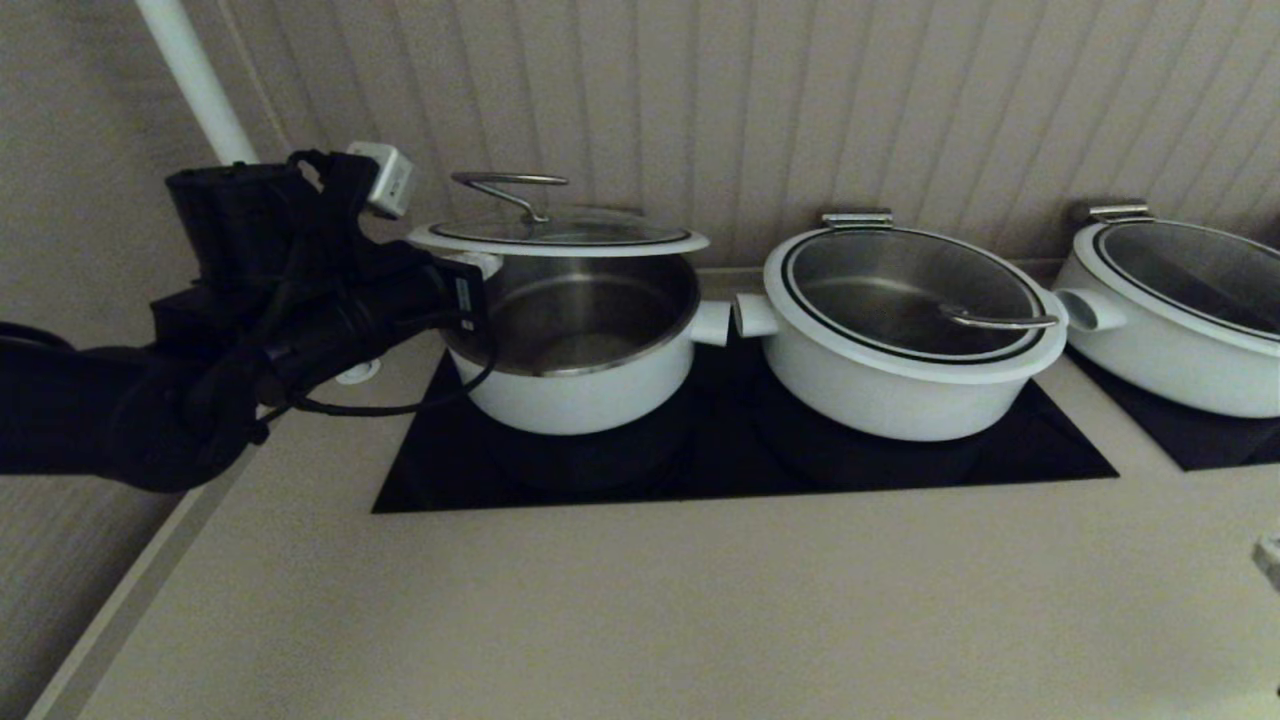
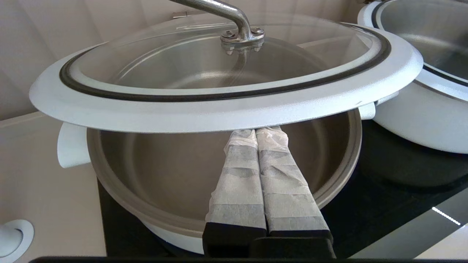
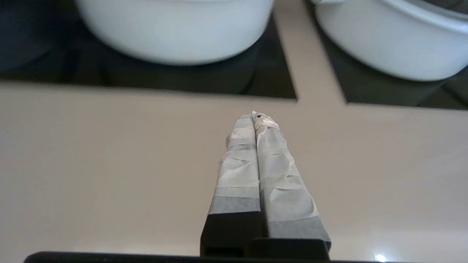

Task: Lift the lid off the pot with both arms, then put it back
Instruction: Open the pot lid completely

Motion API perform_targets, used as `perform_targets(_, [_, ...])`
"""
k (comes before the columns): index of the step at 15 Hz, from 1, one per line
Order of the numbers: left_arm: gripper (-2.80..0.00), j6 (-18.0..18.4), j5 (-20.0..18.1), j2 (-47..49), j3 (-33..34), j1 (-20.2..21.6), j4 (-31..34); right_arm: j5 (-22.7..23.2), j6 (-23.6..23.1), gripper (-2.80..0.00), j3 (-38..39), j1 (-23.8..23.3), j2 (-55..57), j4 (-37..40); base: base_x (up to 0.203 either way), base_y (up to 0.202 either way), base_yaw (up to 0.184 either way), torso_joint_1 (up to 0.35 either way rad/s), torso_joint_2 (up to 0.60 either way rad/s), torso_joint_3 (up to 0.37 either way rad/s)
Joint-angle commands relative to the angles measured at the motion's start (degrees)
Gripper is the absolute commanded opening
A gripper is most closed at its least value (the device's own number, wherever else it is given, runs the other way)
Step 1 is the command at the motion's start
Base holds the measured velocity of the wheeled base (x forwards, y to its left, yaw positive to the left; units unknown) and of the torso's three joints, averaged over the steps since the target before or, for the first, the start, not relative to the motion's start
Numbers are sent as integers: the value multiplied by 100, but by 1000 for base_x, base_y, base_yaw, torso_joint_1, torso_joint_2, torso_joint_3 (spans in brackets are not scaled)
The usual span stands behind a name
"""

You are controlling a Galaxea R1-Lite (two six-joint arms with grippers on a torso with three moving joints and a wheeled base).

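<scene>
The lid (image 1: 560,240) is tilted over the pot (image 1: 580,390), its front edge raised, with a gap that shows the steel inside. My left gripper (image 2: 256,131) is shut. Its taped fingertips press up under the lid's white rim (image 2: 226,113) on the pot's left side, above the open pot (image 2: 164,175). In the head view the left arm (image 1: 300,320) reaches in from the left and its fingertips show just under the lid's left edge. My right gripper (image 3: 255,116) is shut and empty. It hovers over bare counter in front of the cooktop, away from the lid.
A wider lidded white pot (image 1: 910,330) stands right beside the pot on the black cooktop (image 1: 740,470). A third pot (image 1: 1180,310) is at the far right. The ribbed wall is close behind. A white pipe (image 1: 195,80) rises at the back left.
</scene>
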Motion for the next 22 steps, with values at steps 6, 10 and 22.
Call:
perform_targets(6, [-280, 0, -6, -172, 282, 7, -26, 660, -19, -280, -208, 23, -4700, 4815, 0, 0, 0, 0, 0, 0])
perform_targets(10, [-280, -17, -6, -121, 251, 8, -26, 713, 152, -280, -185, 31, -4835, 4892, 0, 0, 0, 0, 0, 0])
perform_targets(22, [-280, 18, -14, -22, 175, 8, -26, 713, 170, -280, -185, 23, -4827, 4881, 0, 0, 0, 0, 0, 0])
